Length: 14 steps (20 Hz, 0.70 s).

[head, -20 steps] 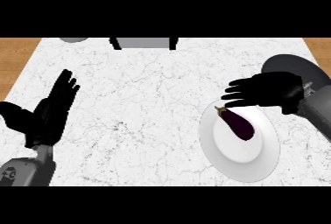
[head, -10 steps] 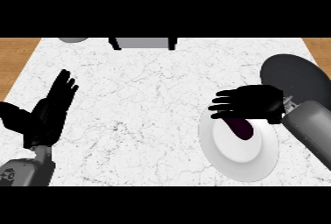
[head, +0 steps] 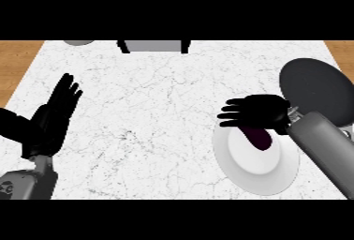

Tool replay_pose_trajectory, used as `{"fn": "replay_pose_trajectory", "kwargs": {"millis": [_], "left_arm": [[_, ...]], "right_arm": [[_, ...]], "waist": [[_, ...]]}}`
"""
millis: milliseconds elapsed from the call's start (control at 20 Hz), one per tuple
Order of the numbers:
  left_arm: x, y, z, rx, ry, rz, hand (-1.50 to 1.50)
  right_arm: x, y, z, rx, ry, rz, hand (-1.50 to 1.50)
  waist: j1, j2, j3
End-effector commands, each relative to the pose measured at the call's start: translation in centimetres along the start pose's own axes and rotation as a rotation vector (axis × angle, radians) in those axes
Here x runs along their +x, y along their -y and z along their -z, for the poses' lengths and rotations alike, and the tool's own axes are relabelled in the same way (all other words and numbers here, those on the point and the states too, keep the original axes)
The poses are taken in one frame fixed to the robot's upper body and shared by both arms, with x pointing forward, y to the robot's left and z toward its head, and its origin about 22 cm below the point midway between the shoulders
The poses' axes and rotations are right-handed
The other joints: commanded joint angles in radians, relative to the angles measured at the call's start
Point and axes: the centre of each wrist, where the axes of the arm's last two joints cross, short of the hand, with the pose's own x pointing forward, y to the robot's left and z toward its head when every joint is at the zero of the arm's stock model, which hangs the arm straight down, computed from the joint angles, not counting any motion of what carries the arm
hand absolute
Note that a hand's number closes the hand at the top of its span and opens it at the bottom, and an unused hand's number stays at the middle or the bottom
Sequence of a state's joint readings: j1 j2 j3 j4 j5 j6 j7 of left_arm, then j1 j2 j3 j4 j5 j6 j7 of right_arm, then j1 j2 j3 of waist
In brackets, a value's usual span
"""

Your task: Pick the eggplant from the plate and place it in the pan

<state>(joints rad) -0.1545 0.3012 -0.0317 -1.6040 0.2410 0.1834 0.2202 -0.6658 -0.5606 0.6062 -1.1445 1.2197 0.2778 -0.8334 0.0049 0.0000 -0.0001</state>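
A dark purple eggplant (head: 258,138) lies on the white plate (head: 257,169) at the right of the counter. My right hand (head: 257,112) hovers over the eggplant's far end, fingers spread and pointing left, hiding part of it; nothing is held. The dark grey pan (head: 317,89) sits at the far right, just behind that hand. My left hand (head: 50,119) rests open near the left edge, fingers up.
The white marbled counter (head: 159,93) has wooden floor showing at both far corners. A grey object with a dark frame (head: 153,45) and a small grey round thing (head: 79,42) stand at the back edge.
My right hand has moved left and toward me from beside the pan to above the eggplant, now covering its top end. The left hand has not moved.
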Motion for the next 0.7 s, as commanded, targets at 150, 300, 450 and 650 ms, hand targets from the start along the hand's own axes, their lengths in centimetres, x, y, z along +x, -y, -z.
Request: {"fn": "replay_pose_trajectory", "kwargs": {"millis": [150, 300, 450, 650], "left_arm": [[1.5, 1.5, 0.4, 0.000, 0.004, 0.005, 0.00], [-1.2, -0.9, 0.0, 0.003, 0.007, -0.005, 0.00], [-0.9, -0.6, 0.7, -0.001, 0.004, -0.002, 0.00], [-1.3, 0.1, 0.7, 0.008, -0.013, -0.007, 0.00]], "right_arm": [[-0.7, -3.2, 3.5, 0.056, -0.008, -0.010, -1.50], [-0.6, -2.6, 3.5, 0.046, 0.007, 0.003, -1.50], [-0.7, -4.4, 4.9, 0.027, 0.013, 0.022, -1.50], [-0.1, -3.8, 4.5, 0.028, 0.038, 0.044, -1.50]], "waist": [[0.008, 0.003, 0.001], [0.003, 0.001, 0.000], [0.005, 0.003, 0.000], [-0.002, 0.000, 0.000]]}}
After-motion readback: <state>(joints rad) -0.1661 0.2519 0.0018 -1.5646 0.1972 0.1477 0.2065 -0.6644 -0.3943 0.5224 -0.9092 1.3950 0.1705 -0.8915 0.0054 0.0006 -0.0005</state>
